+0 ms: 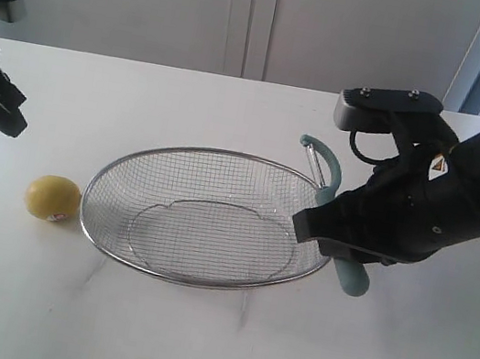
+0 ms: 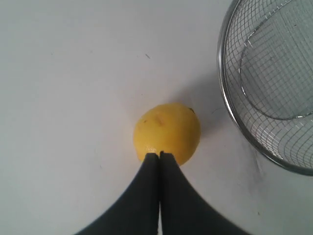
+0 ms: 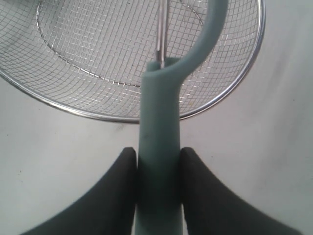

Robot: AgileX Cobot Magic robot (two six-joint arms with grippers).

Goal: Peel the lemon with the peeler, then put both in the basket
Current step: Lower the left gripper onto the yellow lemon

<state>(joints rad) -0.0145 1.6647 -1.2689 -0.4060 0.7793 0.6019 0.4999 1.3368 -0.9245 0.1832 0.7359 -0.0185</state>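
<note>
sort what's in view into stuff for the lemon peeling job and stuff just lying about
For the job: lemon, peeler, basket.
Lying about: no other loose items show; only the white table under them.

Black right arm [image 1: 460,200] bears a grey two-screw block [image 1: 387,108] (looped black cable [image 1: 356,145]).

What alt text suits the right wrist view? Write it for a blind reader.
The right gripper clamps the thick handle of a pale teal-green plastic peeler, whose curved head and thin metal blade point at a silver wire-mesh basket on a white table.
</note>
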